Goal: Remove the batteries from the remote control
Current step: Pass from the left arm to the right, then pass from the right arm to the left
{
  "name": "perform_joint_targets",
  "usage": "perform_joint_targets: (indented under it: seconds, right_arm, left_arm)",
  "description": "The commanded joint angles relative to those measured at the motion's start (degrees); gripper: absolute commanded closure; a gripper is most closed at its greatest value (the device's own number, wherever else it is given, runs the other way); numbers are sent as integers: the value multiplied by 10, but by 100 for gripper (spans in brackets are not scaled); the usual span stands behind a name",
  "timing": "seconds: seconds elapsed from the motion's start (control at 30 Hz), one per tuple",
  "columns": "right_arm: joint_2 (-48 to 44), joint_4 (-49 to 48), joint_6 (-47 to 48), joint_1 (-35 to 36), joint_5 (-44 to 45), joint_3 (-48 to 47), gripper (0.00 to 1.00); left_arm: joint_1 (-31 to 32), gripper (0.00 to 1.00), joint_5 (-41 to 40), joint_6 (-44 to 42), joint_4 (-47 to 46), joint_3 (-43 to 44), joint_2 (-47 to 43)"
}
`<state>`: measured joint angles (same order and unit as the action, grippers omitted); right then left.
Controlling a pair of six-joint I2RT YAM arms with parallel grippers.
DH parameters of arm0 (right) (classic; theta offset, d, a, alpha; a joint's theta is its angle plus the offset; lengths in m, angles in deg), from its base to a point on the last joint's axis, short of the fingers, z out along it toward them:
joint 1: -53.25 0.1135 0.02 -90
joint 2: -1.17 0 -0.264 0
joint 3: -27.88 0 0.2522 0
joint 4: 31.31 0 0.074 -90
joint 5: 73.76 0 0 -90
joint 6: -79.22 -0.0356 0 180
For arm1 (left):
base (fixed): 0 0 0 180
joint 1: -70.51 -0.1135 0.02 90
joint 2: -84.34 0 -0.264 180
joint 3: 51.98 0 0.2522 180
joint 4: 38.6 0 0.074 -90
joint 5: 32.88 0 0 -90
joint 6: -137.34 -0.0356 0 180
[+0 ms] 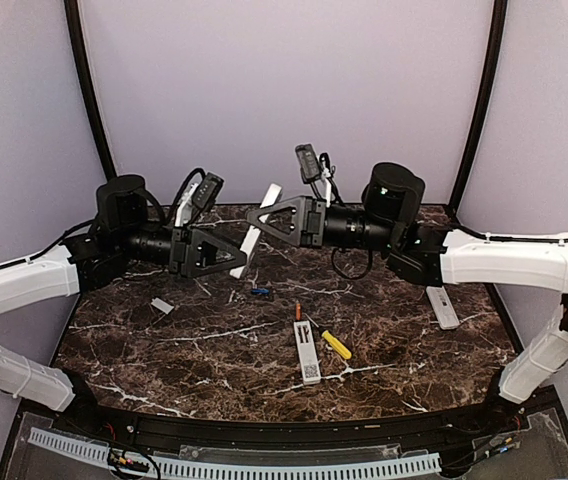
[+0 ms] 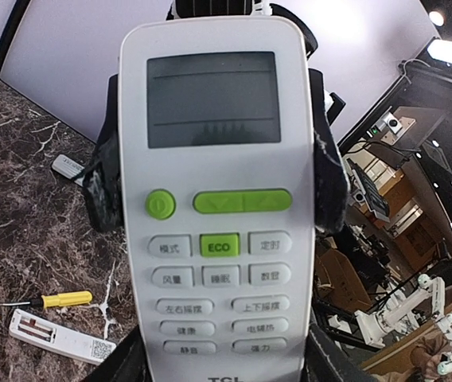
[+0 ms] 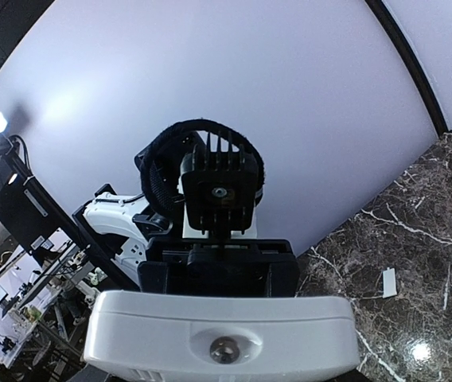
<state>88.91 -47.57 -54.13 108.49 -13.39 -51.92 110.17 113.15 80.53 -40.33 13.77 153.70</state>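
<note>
Low in the middle of the top view, a second remote [image 1: 307, 352] lies flat on the table [image 1: 164, 360]. A yellow-handled tool [image 1: 335, 344] is just beside it. A bit farther back lie the orange battery [image 1: 298, 311] and the blue battery [image 1: 259, 291], apart. Past them, near the middle, the left gripper [image 1: 242, 256] lets go of a white remote [image 1: 261, 225] at its sides. The right gripper [image 1: 254, 214] is at its top end. It holds on.
</note>
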Motion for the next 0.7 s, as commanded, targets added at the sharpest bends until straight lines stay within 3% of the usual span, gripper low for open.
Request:
perform_joint_targets:
  seconds: [0.0,0.13,0.37,0.57,0.67]
  right_arm:
    - [-13,-20,13,1,33,2,94]
    - [-33,69,38,0,98,-9,100]
    - [-47,254,99,-1,214,-41,100]
    - [21,402,135,2,219,-100,100]
    - [50,423,143,13,215,-106,100]
  left_arm:
    - [3,25,-56,-51,85,15,-20]
    - [-4,12,-142,-102,198,47,-33]
    - [-68,9,-201,-132,330,85,-54]
    - [-153,4,-279,-135,452,131,-57]
    - [-210,4,-259,-134,488,145,-39]
